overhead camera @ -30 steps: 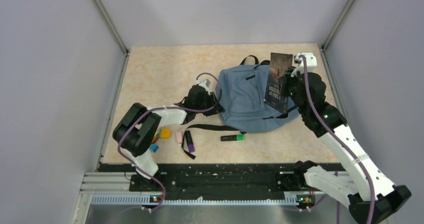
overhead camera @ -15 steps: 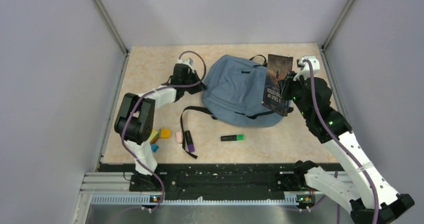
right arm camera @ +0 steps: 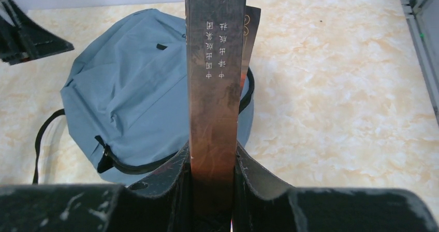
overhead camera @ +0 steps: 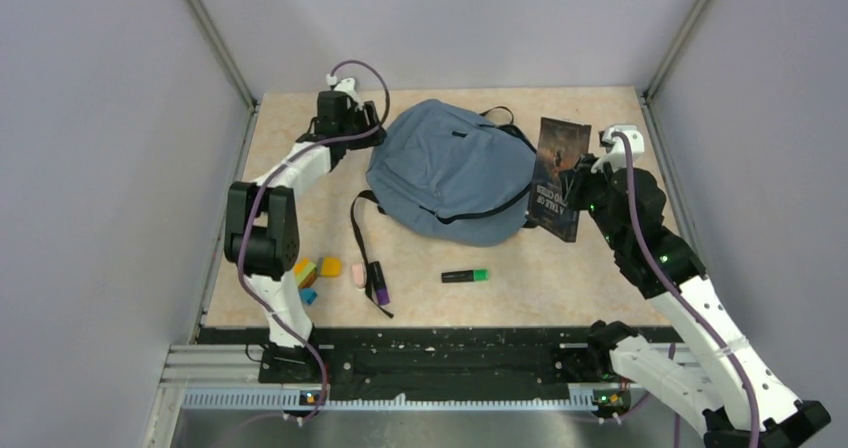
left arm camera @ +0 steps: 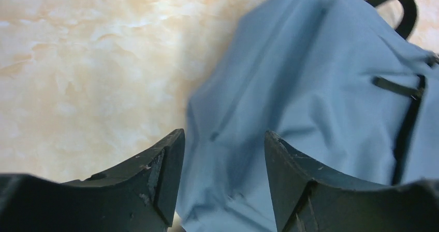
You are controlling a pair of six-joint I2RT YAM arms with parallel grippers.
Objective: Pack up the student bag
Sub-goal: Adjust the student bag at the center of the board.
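The student bag (overhead camera: pixel 450 173) lies flat at the back middle of the table, slate blue, its black zipper along the near edge. My left gripper (overhead camera: pixel 368 133) stands open at the bag's far-left edge. In the left wrist view its fingers (left arm camera: pixel 161 177) straddle blue bag fabric (left arm camera: pixel 310 76) without pinching it. My right gripper (overhead camera: pixel 578 183) is shut on a dark book (overhead camera: pixel 558 176), held upright just right of the bag. In the right wrist view the book's spine (right arm camera: pixel 215 61) rises from between the jaws, with the bag (right arm camera: pixel 134 92) behind it.
A black bag strap (overhead camera: pixel 360 238) trails toward the near edge. Beside it lie a purple highlighter (overhead camera: pixel 381 284), a pink eraser (overhead camera: pixel 358 273) and small orange and blue blocks (overhead camera: pixel 322 267). A green highlighter (overhead camera: pixel 465 275) lies near the front middle.
My left arm has dragged the bag left and toward the back wall, then opened its jaws. The book now hangs beside the bag's right edge instead of over it.
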